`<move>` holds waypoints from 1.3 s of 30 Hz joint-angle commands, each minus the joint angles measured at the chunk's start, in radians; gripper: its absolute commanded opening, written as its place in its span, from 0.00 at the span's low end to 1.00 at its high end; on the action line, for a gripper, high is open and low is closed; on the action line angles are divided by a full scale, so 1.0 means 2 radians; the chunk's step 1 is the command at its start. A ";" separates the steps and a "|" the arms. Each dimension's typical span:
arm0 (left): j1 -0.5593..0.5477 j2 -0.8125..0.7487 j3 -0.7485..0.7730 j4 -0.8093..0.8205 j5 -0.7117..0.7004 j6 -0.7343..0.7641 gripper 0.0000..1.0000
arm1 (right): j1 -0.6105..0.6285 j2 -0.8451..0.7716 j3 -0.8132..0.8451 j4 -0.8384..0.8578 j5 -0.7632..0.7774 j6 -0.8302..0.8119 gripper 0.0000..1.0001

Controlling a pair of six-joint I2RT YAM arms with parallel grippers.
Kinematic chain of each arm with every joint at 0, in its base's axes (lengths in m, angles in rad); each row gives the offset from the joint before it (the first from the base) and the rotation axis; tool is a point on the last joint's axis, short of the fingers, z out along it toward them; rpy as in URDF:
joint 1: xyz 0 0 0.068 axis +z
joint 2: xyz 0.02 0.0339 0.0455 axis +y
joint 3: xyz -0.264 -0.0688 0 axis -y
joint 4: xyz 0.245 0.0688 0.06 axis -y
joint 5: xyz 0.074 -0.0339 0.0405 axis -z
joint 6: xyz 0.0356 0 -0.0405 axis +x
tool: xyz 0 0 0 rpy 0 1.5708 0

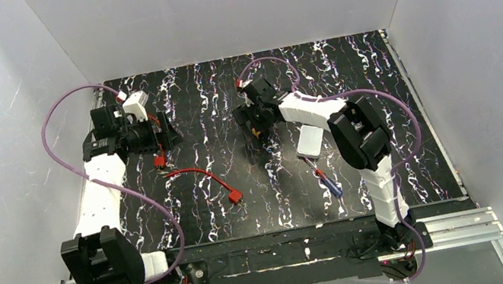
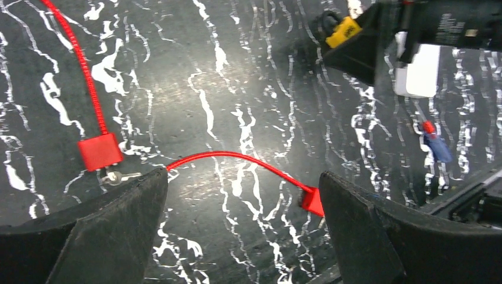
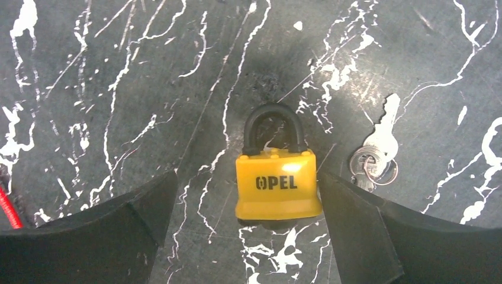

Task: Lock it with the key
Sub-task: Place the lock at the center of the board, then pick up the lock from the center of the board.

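Observation:
A yellow OPEL padlock (image 3: 278,186) with a black shackle lies flat on the dark marbled table. It sits between my right gripper's (image 3: 245,236) open jaws, close to the right finger (image 3: 367,231). A silver key (image 3: 379,148) on a ring lies just right of the padlock, outside the jaws. In the top view the right gripper (image 1: 251,123) hovers over the padlock (image 1: 256,132). My left gripper (image 2: 243,236) is open and empty, above a red cable lock (image 2: 237,158). In the top view the left gripper (image 1: 169,130) is at the far left.
The red cable (image 1: 199,172) has a red tag (image 2: 100,151) with a metal locking pin beside it. A white box (image 1: 307,140) and a blue-handled screwdriver (image 1: 328,184) lie near the right arm. White walls enclose the table.

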 commanded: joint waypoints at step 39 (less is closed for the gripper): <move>0.005 0.380 0.218 -0.029 -0.168 0.082 0.29 | -0.025 -0.245 -0.149 0.112 -0.197 -0.055 0.98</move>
